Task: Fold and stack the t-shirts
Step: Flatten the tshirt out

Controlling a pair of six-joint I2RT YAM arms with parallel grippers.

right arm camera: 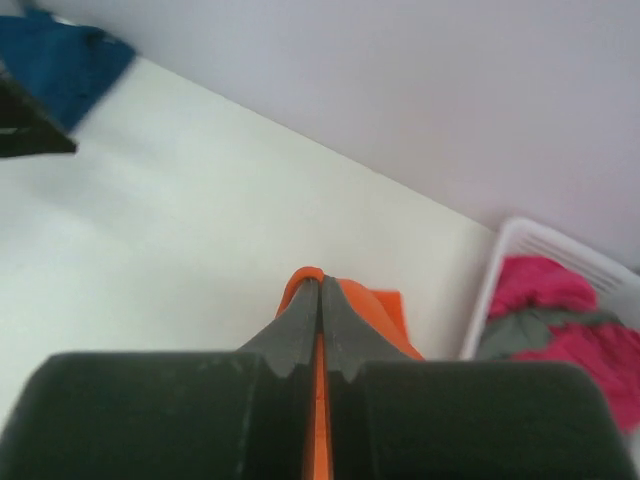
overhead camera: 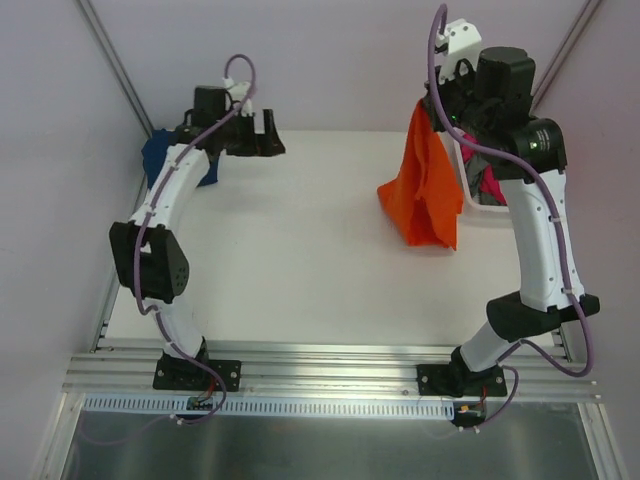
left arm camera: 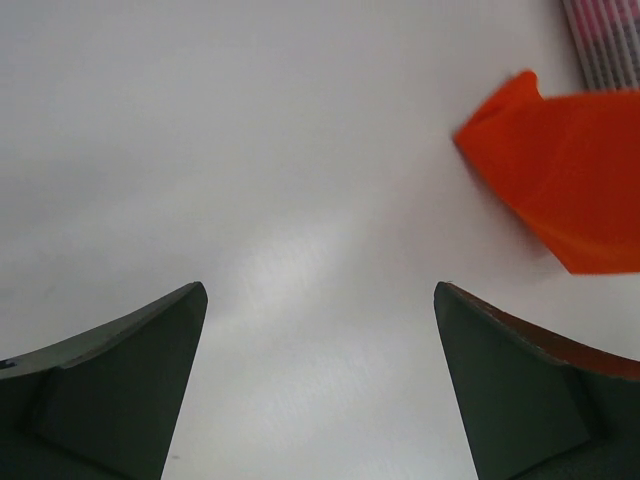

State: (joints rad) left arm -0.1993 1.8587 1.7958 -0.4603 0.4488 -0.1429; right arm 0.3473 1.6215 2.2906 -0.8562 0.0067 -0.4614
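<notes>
A white slotted basket (overhead camera: 486, 208) sits at the far right of the tabletop (overhead camera: 300, 260), holding a magenta t-shirt (right arm camera: 545, 285) and a grey t-shirt (right arm camera: 520, 332) bunched together. The right arm's upper link crosses in front of the basket in the top view and hides much of it. A navy t-shirt (overhead camera: 158, 150) lies folded far to the left of the basket, partly covered by the left arm. Just left of the basket hangs the orange t-shirt (overhead camera: 425, 185), with its long axis running straight down. It is narrow at the top and widens toward its lower edge; whether that edge rests on the tabletop cannot be told. The right pincer (overhead camera: 430, 104) is clenched on the shirt's top fold, and the right arm is reared high above the basket's left side. The left pincer (overhead camera: 270, 135) is released, its 2 fingers (left arm camera: 130, 380) spread wide and grasping nothing. The left arm is bent at the elbow, its pincer pointing toward the basket.
</notes>
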